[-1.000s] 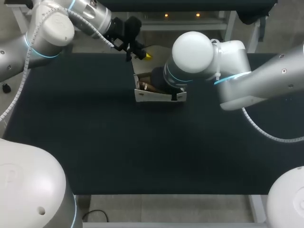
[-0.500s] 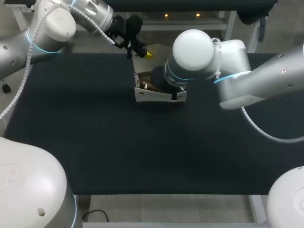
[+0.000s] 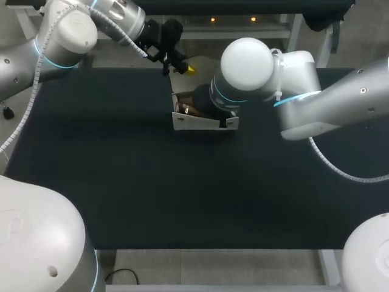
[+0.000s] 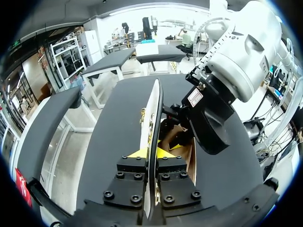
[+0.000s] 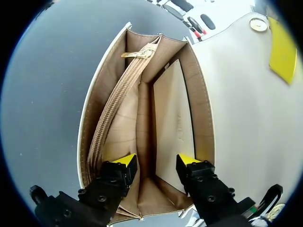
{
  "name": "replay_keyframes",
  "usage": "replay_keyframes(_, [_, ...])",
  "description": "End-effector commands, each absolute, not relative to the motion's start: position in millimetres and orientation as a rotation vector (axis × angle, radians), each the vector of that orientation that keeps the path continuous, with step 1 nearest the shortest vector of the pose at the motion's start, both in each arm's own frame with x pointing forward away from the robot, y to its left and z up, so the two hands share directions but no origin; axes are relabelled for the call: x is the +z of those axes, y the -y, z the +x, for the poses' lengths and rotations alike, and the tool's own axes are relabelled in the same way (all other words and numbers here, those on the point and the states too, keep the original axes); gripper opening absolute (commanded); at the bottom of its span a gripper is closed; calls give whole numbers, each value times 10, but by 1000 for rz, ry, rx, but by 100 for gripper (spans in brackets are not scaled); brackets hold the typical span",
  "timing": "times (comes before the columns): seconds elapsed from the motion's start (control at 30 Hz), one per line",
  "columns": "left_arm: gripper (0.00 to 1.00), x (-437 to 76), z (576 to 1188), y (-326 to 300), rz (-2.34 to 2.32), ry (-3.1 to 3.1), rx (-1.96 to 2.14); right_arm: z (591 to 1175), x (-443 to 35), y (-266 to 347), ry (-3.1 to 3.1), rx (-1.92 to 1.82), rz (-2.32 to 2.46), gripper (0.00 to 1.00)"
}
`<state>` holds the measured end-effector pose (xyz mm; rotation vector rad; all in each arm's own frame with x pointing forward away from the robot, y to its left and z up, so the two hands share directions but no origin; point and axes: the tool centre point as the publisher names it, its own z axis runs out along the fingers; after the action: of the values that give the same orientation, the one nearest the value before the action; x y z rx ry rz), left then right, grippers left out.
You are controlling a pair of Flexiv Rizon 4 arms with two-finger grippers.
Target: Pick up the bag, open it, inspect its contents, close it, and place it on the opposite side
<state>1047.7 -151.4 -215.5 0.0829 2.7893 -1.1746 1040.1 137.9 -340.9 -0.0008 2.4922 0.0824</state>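
- The tabletop point(image 3: 121, 182) carries the bag point(image 3: 203, 123) near the middle of its far edge, upright with its mouth open.
- The right arm point(image 3: 316, 103) reaches over the bag from the right edge. It has kept still over the last second, and its wrist hides most of the opening from above.
- The left arm point(image 3: 67, 36) comes in over the far-left corner. Over the last second it has held the flap point(image 4: 154, 106) nearly still.
- The flap stands lifted clear of the mouth, so the opening step looks done.
- The left pincer point(image 4: 152, 153) is clenched on the flap's edge, one finger on each face.
- The right pincer point(image 5: 156, 159) hangs released just over the mouth, grasping nothing.
- Its view looks into the tan lining point(image 5: 173, 118) and the zip pocket point(image 5: 120, 104). Inspection seems in hand, while closing and moving the bag across remain.
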Motion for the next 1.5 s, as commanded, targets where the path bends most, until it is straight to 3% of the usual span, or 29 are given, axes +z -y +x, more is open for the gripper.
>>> replay_keyframes(0.03, [0, -2168, 10476, 1520, 82, -2789, -1173, 10408, -3402, -1392, -2488, 81, 1, 100])
replay_keyframes(0.47, [0, -2180, 10466, 1534, 82, -2791, -1160, 10415, -3347, -1412, -2471, 86, -2, 100])
replay_keyframes(0.5, [0, -2180, 10465, 1535, 82, -2791, -1159, 10415, -3331, -1417, -2467, 88, -2, 93])
replay_keyframes(0.57, [0, -2177, 10460, 1536, 80, -2790, -1157, 10410, -3296, -1425, -2459, 91, -2, 56])
replay_keyframes(0.63, [0, -2165, 10447, 1534, 78, -2788, -1154, 10403, -3251, -1430, -2445, 92, -5, 45])
replay_keyframes(0.87, [0, -2123, 10384, 1528, 68, -2780, -1135, 10327, -3092, -1433, -2396, 111, -2, 42])
replay_keyframes(1.0, [0, -2094, 10319, 1539, 64, -2776, -1117, 10255, -2936, -1412, -2343, 122, 17, 56])
replay_keyframes(1.07, [0, -2079, 10284, 1548, 64, -2773, -1107, 10218, -2852, -1401, -2315, 130, 27, 56])
replay_keyframes(1.17, [0, -2068, 10231, 1561, 62, -2770, -1096, 10169, -2742, -1385, -2279, 137, 38, 49])
replay_keyframes(1.5, [0, -2176, 10178, 1546, 14, -2793, -1093, 9997, -2478, -1391, -2166, 157, 78, 44])
